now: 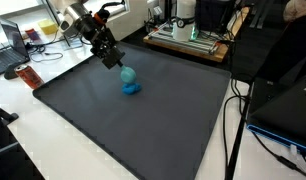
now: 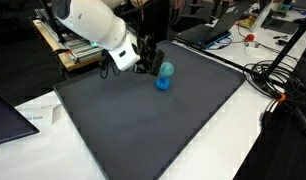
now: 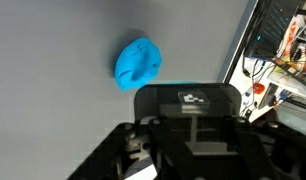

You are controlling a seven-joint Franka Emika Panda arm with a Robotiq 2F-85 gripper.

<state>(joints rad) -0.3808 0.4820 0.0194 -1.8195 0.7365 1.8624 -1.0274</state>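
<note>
A dark grey mat (image 1: 133, 130) covers the white table (image 1: 33, 130). A blue lump (image 1: 130, 82) lies on the mat, upper centre of frame.

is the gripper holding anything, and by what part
Most likely a light blue ball is held, at the gripper's tip; the blue lump lies on the mat, clear of the gripper.

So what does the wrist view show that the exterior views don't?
Only the wrist view: the blue object from above at a slant, a rounded lump. Only an exterior view: the white arm and the whole dark mat with its edges. Both: the blue object lying on the mat with the gripper close by; how its jaws stand cannot be read.
</note>
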